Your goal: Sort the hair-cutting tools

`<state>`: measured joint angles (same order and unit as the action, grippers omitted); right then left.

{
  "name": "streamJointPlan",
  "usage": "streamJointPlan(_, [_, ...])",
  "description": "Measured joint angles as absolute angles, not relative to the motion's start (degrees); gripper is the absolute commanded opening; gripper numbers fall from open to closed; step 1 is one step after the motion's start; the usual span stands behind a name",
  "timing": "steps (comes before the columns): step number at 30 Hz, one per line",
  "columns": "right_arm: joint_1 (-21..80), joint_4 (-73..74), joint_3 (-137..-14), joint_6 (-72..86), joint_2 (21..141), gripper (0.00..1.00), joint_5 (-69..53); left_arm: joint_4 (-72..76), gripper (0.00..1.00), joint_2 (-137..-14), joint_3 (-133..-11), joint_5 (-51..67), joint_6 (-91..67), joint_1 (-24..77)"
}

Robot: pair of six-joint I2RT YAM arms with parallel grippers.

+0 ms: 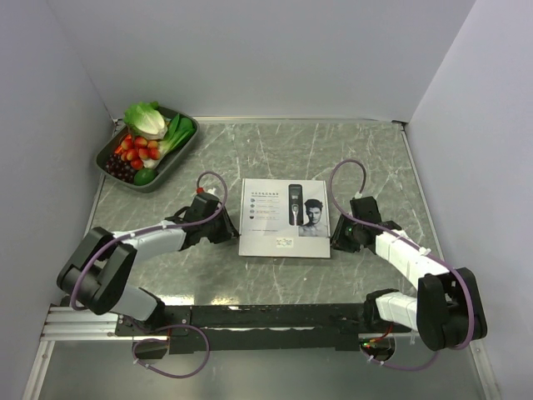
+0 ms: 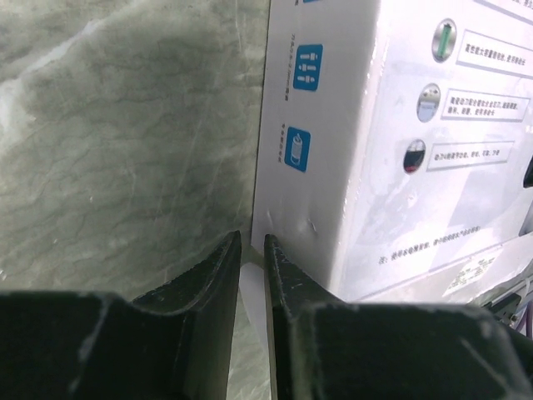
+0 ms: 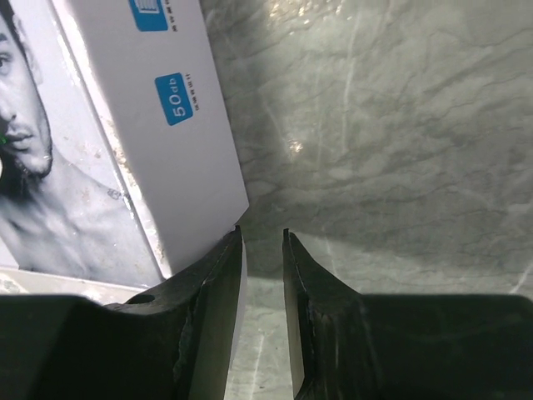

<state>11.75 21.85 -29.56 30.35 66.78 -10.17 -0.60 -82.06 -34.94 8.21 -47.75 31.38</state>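
No clipper or black attachment shows in any view. A white cardboard box point(image 1: 285, 217) printed with a clipper and a man's face lies flat mid-table. My left gripper point(image 1: 228, 230) is at the box's left side. In the left wrist view its jaws point(image 2: 252, 242) stand almost together at the box's lower corner point(image 2: 283, 225), with a white strip of the box between them. My right gripper point(image 1: 340, 237) is at the box's right side. In the right wrist view it point(image 3: 262, 236) is open a narrow way, with bare table between the jaws and its left fingertip point(image 3: 233, 242) against the box corner point(image 3: 225, 208).
A dark tray point(image 1: 179, 158) of vegetables and fruit stands at the back left. The marble table point(image 1: 366, 158) is walled at the back and both sides.
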Motion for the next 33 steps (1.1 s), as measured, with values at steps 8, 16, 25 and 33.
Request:
streamJointPlan(8, [11.7,20.4,-29.5,30.4,67.6,0.35,-7.6,2.3,0.21,-85.5,-34.9,9.8,-48.8,31.6])
streamJointPlan(16, [11.7,20.3,-29.5,30.3,67.7,0.35,-6.4,1.5,0.2,-85.2,-34.9,9.4,-49.0,33.1])
streamJointPlan(25, [11.7,19.6,-29.5,30.2,69.1,0.36,-6.8,-0.4,0.17,-81.9,-33.6,10.8,-48.9,35.9])
streamJointPlan(33, [11.7,19.2,-29.5,30.1,69.6,0.36,-6.9,-0.9,0.16,-81.2,-33.3,10.7,-48.8,36.3])
